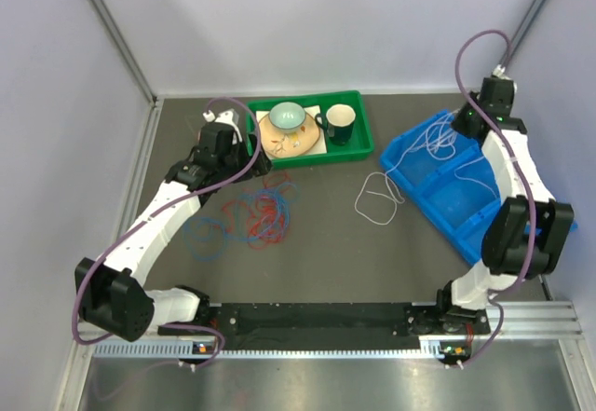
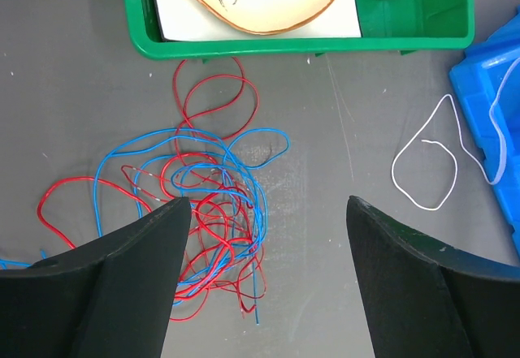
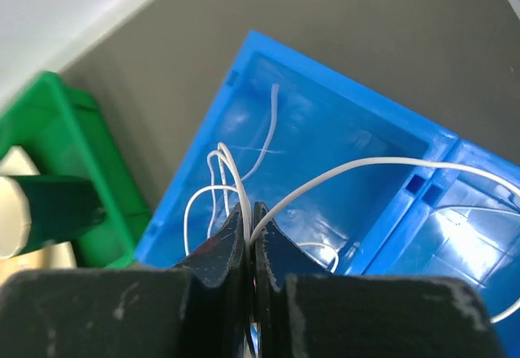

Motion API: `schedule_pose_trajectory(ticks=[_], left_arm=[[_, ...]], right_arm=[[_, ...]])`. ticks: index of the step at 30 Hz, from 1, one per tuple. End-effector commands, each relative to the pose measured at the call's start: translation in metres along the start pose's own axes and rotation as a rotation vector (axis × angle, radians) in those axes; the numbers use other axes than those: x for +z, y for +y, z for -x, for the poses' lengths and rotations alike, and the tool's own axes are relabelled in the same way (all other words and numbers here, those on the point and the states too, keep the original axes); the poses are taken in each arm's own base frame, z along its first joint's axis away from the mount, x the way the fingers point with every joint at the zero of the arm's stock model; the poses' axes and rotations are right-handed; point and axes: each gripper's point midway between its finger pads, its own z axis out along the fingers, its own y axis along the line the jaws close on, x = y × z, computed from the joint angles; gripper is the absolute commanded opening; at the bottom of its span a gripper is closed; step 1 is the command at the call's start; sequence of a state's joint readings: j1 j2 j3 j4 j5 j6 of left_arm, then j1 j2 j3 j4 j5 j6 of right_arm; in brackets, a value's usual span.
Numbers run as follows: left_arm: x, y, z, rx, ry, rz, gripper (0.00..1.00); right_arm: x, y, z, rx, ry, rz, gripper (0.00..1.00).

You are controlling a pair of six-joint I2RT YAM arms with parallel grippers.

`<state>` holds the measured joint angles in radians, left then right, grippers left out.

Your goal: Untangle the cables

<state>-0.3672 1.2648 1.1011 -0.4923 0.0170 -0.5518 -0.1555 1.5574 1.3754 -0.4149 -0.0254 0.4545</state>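
The red cable (image 2: 213,106) and blue cable (image 2: 162,143) lie tangled in loose loops on the grey table, left of centre in the top view (image 1: 265,211). My left gripper (image 2: 268,212) is open and empty above the tangle's right side. The white cable (image 1: 377,197) runs from a loop on the table into the blue bin (image 1: 466,201). My right gripper (image 3: 250,212) is shut on the white cable (image 3: 341,171) and holds it over the bin's far compartment (image 3: 325,98). In the left wrist view the white cable's loop (image 2: 422,171) lies at the right.
A green tray (image 1: 358,141) at the back holds a plate, a bowl (image 1: 287,115) and a dark mug (image 1: 340,122). Its front wall (image 2: 301,47) lies just beyond the tangle. The blue bin stands at the right, near the side wall.
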Motion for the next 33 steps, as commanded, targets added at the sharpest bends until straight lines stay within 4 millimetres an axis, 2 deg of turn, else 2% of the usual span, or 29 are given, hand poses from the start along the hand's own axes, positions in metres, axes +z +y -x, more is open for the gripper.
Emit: schedule_pose_trajectory(ticks=[1, 4, 8, 9, 10, 11, 12, 15, 16, 19, 20, 21, 22, 23, 25, 26, 27, 28, 29, 30, 31, 32, 33], left_arm=[[-0.008, -0.004, 0.013, 0.003, -0.060, -0.021, 0.82], [-0.008, -0.005, 0.015, 0.001, -0.063, -0.023, 0.82], [-0.008, -0.005, 0.014, 0.000, -0.058, -0.024, 0.82], [-0.009, -0.005, 0.015, 0.000, -0.062, -0.024, 0.82], [-0.009, -0.005, 0.015, 0.002, -0.061, -0.023, 0.82], [-0.009, -0.005, 0.015, 0.001, -0.060, -0.021, 0.82], [-0.008, -0.004, 0.014, 0.001, -0.057, -0.020, 0.82], [-0.006, -0.005, 0.015, 0.000, -0.055, -0.020, 0.82], [-0.005, -0.006, 0.015, 0.000, -0.053, -0.024, 0.82], [-0.003, -0.008, 0.015, 0.002, -0.049, -0.028, 0.82], [-0.003, -0.008, 0.016, 0.002, -0.050, -0.031, 0.82], [-0.003, -0.008, 0.016, 0.000, -0.050, -0.032, 0.82], [-0.003, -0.008, 0.016, 0.000, -0.049, -0.033, 0.82], [-0.003, -0.009, 0.017, 0.000, -0.052, -0.034, 0.82], [-0.003, -0.009, 0.016, 0.002, -0.051, -0.035, 0.82], [-0.003, -0.010, 0.017, 0.003, -0.054, -0.037, 0.82], [-0.003, -0.010, 0.017, 0.002, -0.054, -0.039, 0.82], [-0.004, -0.010, 0.017, 0.002, -0.053, -0.042, 0.82], [-0.004, -0.010, 0.016, 0.002, -0.053, -0.044, 0.82], [-0.004, -0.012, 0.016, 0.003, -0.052, -0.052, 0.82], [-0.003, -0.011, 0.015, 0.004, -0.048, -0.053, 0.82], [-0.003, -0.012, 0.015, 0.005, -0.048, -0.055, 0.82], [-0.003, -0.012, 0.014, 0.006, -0.044, -0.054, 0.82]], right_arm=[[0.027, -0.002, 0.008, -0.093, -0.029, -0.098, 0.00], [0.055, -0.004, -0.008, -0.099, 0.033, -0.106, 0.00], [0.078, -0.004, -0.023, -0.095, 0.087, -0.099, 0.00], [0.081, -0.003, -0.023, -0.093, 0.091, -0.094, 0.10], [0.084, -0.002, -0.027, -0.093, 0.108, -0.087, 0.31], [0.083, -0.001, -0.026, -0.093, 0.106, -0.083, 0.38], [0.080, 0.001, -0.025, -0.095, 0.105, -0.080, 0.54], [0.064, 0.010, -0.014, -0.097, 0.070, -0.056, 0.72], [0.058, 0.014, -0.012, -0.096, 0.066, -0.039, 0.75], [0.030, 0.026, 0.003, -0.082, 0.022, 0.002, 0.77], [0.012, 0.031, 0.011, -0.080, -0.008, 0.025, 0.77], [0.004, 0.033, 0.014, -0.076, -0.021, 0.037, 0.77], [-0.005, 0.034, 0.015, -0.071, -0.032, 0.042, 0.77], [-0.026, 0.036, 0.022, -0.071, -0.070, 0.056, 0.77], [-0.042, 0.026, 0.024, -0.064, -0.112, 0.019, 0.76], [-0.044, 0.015, 0.013, -0.064, -0.105, -0.014, 0.76], [-0.059, 0.006, 0.019, -0.059, -0.155, -0.049, 0.74], [-0.062, -0.001, 0.016, -0.052, -0.161, -0.067, 0.73], [-0.057, -0.016, -0.003, -0.046, -0.131, -0.097, 0.71], [-0.060, -0.018, -0.006, -0.031, -0.131, -0.080, 0.70], [-0.058, -0.033, -0.010, 0.019, -0.121, -0.096, 0.67], [-0.052, -0.045, -0.028, 0.044, -0.076, -0.103, 0.65], [-0.050, -0.048, -0.035, 0.068, -0.055, -0.073, 0.60]])
